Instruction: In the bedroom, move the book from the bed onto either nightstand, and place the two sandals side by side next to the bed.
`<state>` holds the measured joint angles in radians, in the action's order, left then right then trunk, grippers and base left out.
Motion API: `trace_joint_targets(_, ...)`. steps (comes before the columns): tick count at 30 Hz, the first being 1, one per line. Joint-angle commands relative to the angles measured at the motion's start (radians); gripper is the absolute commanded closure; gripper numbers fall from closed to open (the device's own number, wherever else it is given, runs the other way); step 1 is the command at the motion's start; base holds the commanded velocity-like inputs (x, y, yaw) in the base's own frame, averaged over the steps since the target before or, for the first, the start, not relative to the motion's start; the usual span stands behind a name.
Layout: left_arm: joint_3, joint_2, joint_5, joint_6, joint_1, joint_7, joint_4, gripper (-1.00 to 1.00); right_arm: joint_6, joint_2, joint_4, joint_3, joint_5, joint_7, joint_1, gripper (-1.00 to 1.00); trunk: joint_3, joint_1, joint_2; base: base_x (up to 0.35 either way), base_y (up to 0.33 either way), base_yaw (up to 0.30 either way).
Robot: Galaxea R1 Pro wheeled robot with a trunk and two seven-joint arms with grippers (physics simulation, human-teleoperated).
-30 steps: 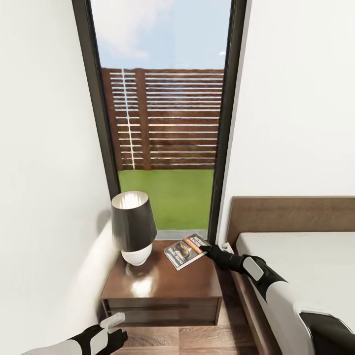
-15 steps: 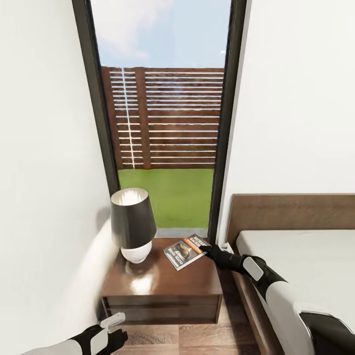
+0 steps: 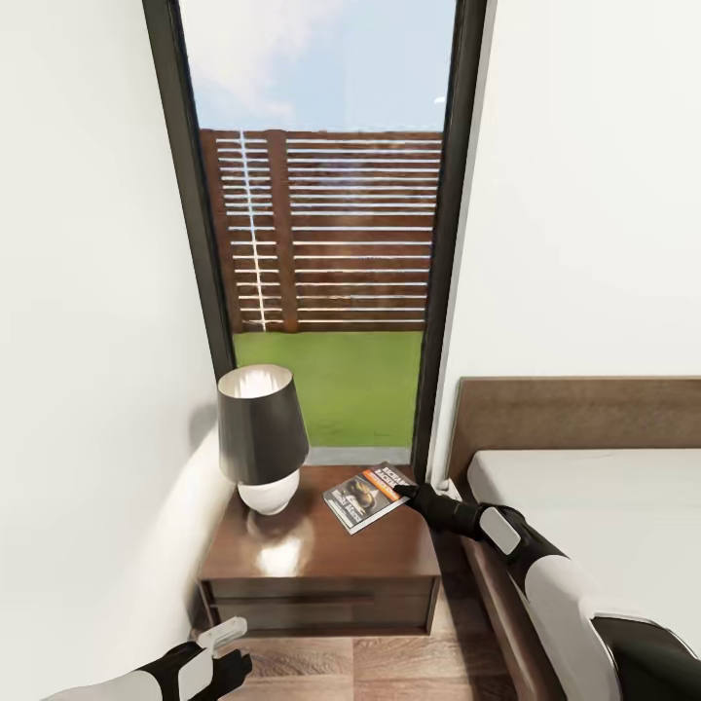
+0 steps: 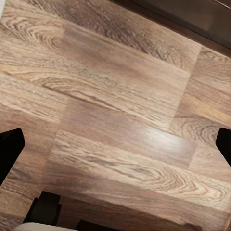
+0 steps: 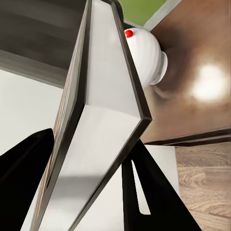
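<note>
Dark-wood nightstand (image 3: 321,560) under lamp (image 3: 261,438), book (image 3: 370,497); right hand (image 3: 407,493) clamps book; left hand (image 4: 115,144) wide, empty

Book (image 3: 368,496) held above nightstand (image 3: 321,560), lamp (image 3: 261,438) left, bed (image 3: 594,497) right

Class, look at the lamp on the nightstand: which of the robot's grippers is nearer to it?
Right. The right gripper holds the book beside the lamp, above the nightstand. The left gripper hangs low over the floor.

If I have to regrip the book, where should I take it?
By its thin edge nearest the bed, where the right gripper now clamps it, coming from the bed side. The book is over the nightstand, the lamp to its left.
</note>
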<state>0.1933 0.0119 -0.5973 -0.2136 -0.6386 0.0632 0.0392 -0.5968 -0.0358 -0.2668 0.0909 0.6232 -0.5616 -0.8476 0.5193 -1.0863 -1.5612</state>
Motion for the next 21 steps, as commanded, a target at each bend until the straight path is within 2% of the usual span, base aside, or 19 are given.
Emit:
trace_joint_targets(1,0.008,0.0,-0.01,-0.003,-0.001,0.002,0.001,-1.0,-0.008,0.0,0.0,0.009,0.0,-0.001,-0.001,1.0,0.004,-0.004,-0.008,0.0,0.0,0.0)
trace_joint_targets(12,0.007,0.0,-0.013,-0.003,-0.001,0.002,-0.002,-1.0,-0.016,-0.001,0.0,0.011,0.002,-0.002,-0.001,1.0,0.039,-0.046,-0.085,0.0,0.0,0.0)
trace_joint_targets(17,0.008,0.0,-0.014,-0.024,-0.002,0.002,-0.021,-1.0,-0.031,-0.001,0.0,0.013,0.005,0.057,-0.004,1.0,0.054,-0.065,-0.12,0.0,0.0,0.0)
trace_joint_targets(21,0.007,-0.001,-0.015,-0.101,-0.002,0.003,-0.029,-1.0,-0.04,-0.001,0.001,0.013,0.005,0.127,-0.019,1.0,0.067,-0.081,-0.148,0.0,0.0,0.0)
